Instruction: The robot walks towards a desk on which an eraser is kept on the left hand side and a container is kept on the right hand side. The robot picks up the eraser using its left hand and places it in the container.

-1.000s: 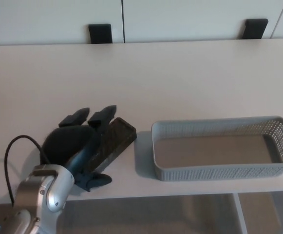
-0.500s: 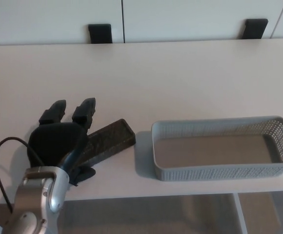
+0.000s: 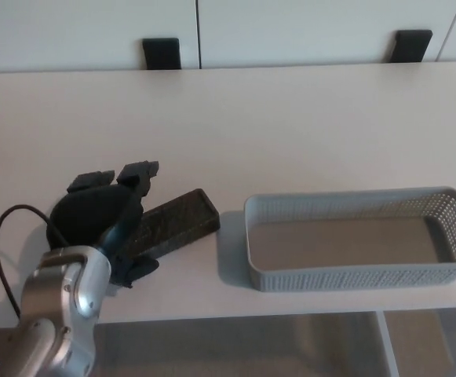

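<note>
The eraser (image 3: 179, 221), a long dark block, lies flat on the pale desk (image 3: 290, 133) left of the middle, pointing up to the right. My left hand (image 3: 102, 216) covers its left end. Two fingers (image 3: 137, 173) reach past the far side of the eraser and the thumb (image 3: 136, 271) sits on its near side, neither pressed against it, so the hand is open. The grey mesh container (image 3: 353, 273) stands to the right, a short gap from the eraser's right end, with nothing inside. My right hand does not show.
The desk's front edge runs just below the hand and the container. A black cable (image 3: 4, 236) loops from my left wrist. Two black brackets (image 3: 161, 53) sit at the desk's far edge against the white wall.
One second ago the eraser already lay flat on the desk. The hand moved left and back, spread its fingers, then curled them down a little.
</note>
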